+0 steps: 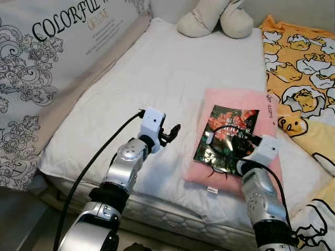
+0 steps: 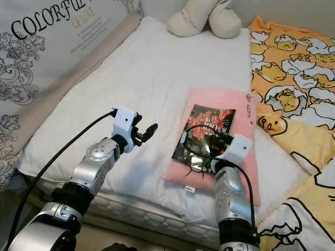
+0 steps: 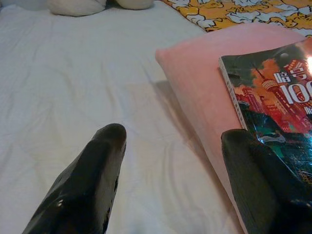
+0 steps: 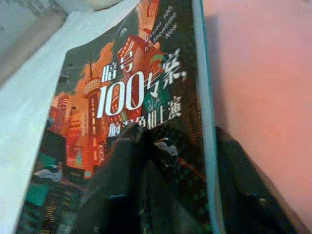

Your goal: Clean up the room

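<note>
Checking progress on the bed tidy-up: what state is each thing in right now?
Glossy dark paperback book: closed, lying tilted on the pink pillow.
Flat pink pillow: lying on the white mattress, book on top.
Cream plush toy: at the head of the bed.
Yellow cartoon-print blanket: spread, rumpled.
Left gripper: fingers open, over the mattress.
Right gripper: at the book's right edge; grip unclear.

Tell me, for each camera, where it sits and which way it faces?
Left eye: on the head, facing down at the bed; both arms show.
Right eye: beside it, same scene; book on pink pillow.
Left wrist: looks along the open left gripper at sheet and pillow edge.
Right wrist: looks along the right gripper, close over the book cover.
Shared: all four show book and pillow.
</note>
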Controlling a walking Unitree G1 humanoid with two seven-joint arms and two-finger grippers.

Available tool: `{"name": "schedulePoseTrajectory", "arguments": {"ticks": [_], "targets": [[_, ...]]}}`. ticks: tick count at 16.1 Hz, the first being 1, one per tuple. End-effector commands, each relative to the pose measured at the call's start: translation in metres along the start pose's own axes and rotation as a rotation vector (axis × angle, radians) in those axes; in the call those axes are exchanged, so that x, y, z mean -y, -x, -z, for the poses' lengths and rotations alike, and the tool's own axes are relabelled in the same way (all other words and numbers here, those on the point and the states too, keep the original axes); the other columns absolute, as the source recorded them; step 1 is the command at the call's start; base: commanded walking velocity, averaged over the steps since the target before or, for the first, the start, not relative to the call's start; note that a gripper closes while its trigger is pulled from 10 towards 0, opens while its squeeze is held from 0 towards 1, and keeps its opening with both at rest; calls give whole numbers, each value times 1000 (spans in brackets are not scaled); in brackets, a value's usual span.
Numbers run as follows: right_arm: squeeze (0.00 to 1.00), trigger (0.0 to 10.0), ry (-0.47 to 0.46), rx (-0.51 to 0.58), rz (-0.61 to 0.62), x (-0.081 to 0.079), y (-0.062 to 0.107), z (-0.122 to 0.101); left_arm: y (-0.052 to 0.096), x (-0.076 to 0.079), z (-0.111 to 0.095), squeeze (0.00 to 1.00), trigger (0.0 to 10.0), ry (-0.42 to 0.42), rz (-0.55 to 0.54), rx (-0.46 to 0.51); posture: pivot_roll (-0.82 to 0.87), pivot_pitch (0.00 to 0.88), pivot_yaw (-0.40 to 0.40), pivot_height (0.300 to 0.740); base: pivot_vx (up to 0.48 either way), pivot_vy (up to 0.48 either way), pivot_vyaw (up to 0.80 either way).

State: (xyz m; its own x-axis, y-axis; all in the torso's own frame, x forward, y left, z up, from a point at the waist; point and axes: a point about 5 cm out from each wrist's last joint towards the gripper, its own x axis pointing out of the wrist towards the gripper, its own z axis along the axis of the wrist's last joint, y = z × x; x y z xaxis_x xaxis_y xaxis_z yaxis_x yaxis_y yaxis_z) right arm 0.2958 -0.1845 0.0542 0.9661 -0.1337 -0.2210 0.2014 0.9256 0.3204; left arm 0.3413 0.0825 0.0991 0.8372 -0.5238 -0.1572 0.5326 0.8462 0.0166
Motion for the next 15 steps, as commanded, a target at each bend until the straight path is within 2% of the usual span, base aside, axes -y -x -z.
{"name": "schedulePoseTrajectory", "arguments": {"ticks": [1, 2, 3, 4, 5, 6, 7, 9, 11, 12, 15], "targets": [[1000, 10000, 42, -27, 27, 6, 2, 8, -3, -1, -7, 0, 10000, -17, 7, 13, 8, 0, 73, 740, 0, 0, 0], [1000, 10000, 53, -18, 12, 3, 3, 7, -3, -1, -7, 0, 10000, -17, 8, 14, 5, 0, 74, 740, 0, 0, 0], [1000, 0, 45, -17, -3, 1, 3, 7, -3, -1, -7, 0, 10000, -17, 8, 14, 5, 0, 73, 740, 0, 0, 0], [1000, 0, 41, -16, -19, -2, 2, 7, -3, -2, -7, 0, 10000, -17, 7, 13, 5, 0, 73, 740, 0, 0, 0], [741, 0, 45, -4, -35, -6, 1, 5, -3, -2, -7, 0, 10000, -17, 7, 13, 5, 0, 74, 740, 0, 0, 0], [0, 0, 106, 36, -54, -12, 1, -2, -3, -2, -7, 0, 10000, -16, 7, 13, 5, 0, 74, 740, 0, 0, 0], [0, 0, 191, 85, -81, -19, 1, -10, -4, -2, -7, 0, 10000, -16, 7, 14, 5, 0, 74, 740, 0, 0, 0], [0, 0, 240, 118, -99, -24, 2, -14, -4, -2, -7, 0, 10000, -15, 6, 14, 4, 0, 73, 740, 0, 0, 0], [0, 0, 252, 130, -98, -25, 3, -15, -4, -1, -7, 0, 10000, -14, 7, 13, 4, 0, 71, 740, 0, 0, 0], [0, 0, 237, 131, -86, -24, 3, -13, -4, -1, -7, 0, 10000, -15, 9, 12, 5, 0, 71, 740, 0, 0, 0], [0, 0, 20, 88, -96, -25, 4, -10, -4, -2, -6, 0, 10000, -16, 9, 7, 4, 0, 74, 740, 0, 0, 0]]}}
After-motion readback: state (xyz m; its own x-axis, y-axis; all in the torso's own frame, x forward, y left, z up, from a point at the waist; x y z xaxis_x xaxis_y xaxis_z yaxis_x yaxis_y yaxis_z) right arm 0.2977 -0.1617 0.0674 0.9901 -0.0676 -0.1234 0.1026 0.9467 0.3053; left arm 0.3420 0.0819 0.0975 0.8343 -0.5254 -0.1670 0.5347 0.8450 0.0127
